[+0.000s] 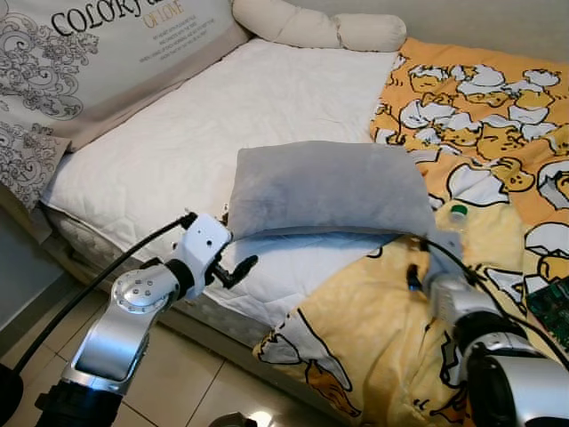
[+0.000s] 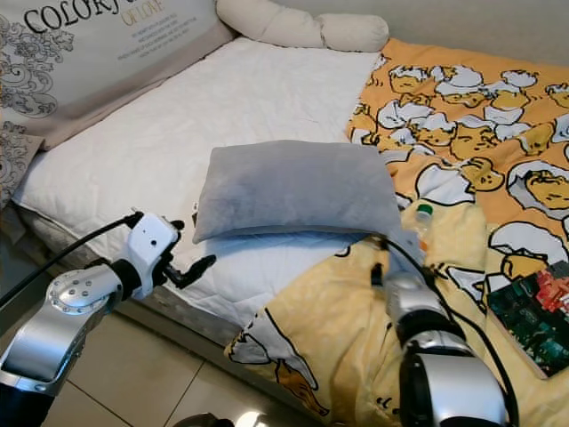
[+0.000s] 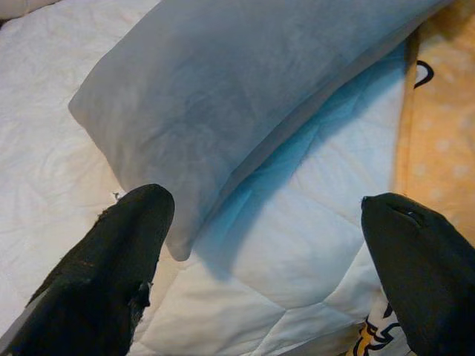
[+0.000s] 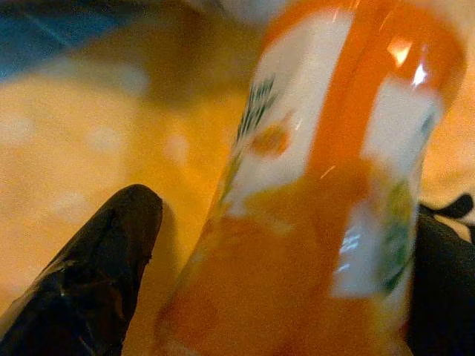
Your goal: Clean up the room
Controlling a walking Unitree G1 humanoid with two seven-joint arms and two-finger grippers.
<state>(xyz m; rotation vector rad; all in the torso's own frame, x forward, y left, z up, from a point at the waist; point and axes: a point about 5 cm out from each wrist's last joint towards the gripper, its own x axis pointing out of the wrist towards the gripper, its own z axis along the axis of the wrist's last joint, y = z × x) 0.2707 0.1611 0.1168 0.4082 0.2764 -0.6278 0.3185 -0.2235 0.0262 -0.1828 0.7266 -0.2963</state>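
A grey pillow (image 1: 329,187) lies flat across the white mattress (image 1: 178,151), one end resting on the yellow duck blanket (image 1: 373,329). My left gripper (image 1: 244,267) hovers open at the bed's front edge, its fingers (image 3: 111,267) spread just short of the pillow's near corner (image 3: 178,245). A bottle with a green cap (image 1: 456,218) and an orange label (image 4: 319,148) lies on the blanket beside the pillow. My right gripper (image 4: 282,259) is open around it, with the bottle between the two fingers and a narrow gap at one finger (image 4: 96,274).
A large printed cushion (image 1: 80,62) leans at the back left. Cream bolsters (image 1: 320,27) lie at the bed's far end. A green and red packet (image 2: 533,311) sits on the blanket at the right. Tiled floor (image 1: 187,382) runs along the bed's front edge.
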